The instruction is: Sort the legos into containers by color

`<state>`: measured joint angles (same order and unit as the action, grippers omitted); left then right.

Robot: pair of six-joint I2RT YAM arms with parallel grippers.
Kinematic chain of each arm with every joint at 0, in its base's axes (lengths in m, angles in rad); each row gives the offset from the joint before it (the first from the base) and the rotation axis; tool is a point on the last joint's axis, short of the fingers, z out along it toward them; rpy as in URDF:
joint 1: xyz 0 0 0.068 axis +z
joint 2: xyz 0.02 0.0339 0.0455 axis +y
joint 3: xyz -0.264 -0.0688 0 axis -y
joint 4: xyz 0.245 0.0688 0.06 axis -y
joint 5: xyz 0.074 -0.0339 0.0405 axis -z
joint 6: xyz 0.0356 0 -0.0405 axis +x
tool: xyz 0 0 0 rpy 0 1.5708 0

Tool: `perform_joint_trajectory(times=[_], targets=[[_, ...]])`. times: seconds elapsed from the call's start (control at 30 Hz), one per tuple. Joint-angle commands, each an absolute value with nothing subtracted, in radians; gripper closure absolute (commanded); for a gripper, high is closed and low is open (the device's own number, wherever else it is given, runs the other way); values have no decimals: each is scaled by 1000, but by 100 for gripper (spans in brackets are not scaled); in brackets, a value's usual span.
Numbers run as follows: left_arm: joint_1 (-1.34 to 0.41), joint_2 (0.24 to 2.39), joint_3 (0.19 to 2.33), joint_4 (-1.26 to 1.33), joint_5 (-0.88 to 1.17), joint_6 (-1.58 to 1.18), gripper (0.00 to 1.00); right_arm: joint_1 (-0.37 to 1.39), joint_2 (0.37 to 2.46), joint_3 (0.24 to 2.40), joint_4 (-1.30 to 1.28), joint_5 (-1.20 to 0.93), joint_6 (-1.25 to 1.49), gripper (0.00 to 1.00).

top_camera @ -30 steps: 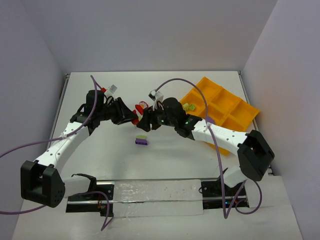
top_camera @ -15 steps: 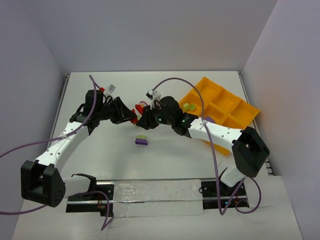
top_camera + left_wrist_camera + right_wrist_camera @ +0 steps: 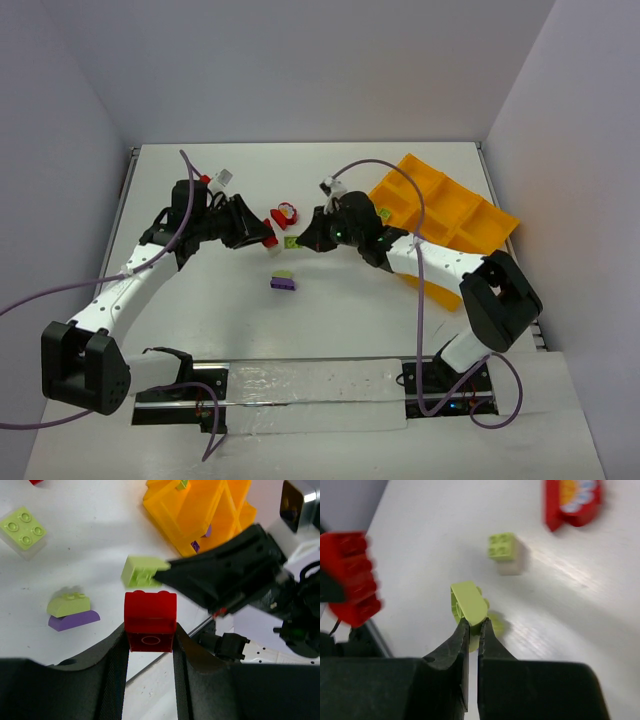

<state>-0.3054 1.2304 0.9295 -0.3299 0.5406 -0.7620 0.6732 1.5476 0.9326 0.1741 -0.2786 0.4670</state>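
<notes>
- Left wrist cam: we're seeing our left gripper (image 3: pixel 150 632) clamping a red brick (image 3: pixel 150 620) between its fingers, lifted off the table (image 3: pixel 75 560).
- Right wrist cam: our right gripper (image 3: pixel 474 626) is pinching a yellow-green brick (image 3: pixel 468 602) right at its tips.
- From the top, those two held bricks are hanging just beside each other, not touching, around mid-table.
- A purple-and-green clump (image 3: pixel 283 281) is lying on the table nearer the arm bases. A red flower piece (image 3: pixel 284 214) and a loose green brick (image 3: pixel 502 547) are lying farther back.
- The orange tray (image 3: pixel 455 215) is sitting off to the right, apart from both held bricks.
</notes>
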Motion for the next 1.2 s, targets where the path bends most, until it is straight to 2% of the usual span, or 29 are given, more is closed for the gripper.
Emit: perform_joint_trajectory(times=[0.0, 0.53, 1.03, 1.07, 1.17], targets=[[-305, 1204, 961, -318, 572, -752, 100, 611, 1542, 949, 154, -229, 514, 100], [-305, 1195, 924, -309, 568, -742, 100, 517, 1501, 965, 22, -61, 466, 100], [-314, 1209, 921, -285, 566, -759, 100, 295, 1442, 934, -38, 83, 423, 99], [-318, 1210, 924, -289, 559, -757, 100, 288, 1452, 943, -43, 95, 420, 97], [-333, 1219, 936, -301, 534, -751, 100, 279, 1496, 982, -66, 111, 410, 55]])
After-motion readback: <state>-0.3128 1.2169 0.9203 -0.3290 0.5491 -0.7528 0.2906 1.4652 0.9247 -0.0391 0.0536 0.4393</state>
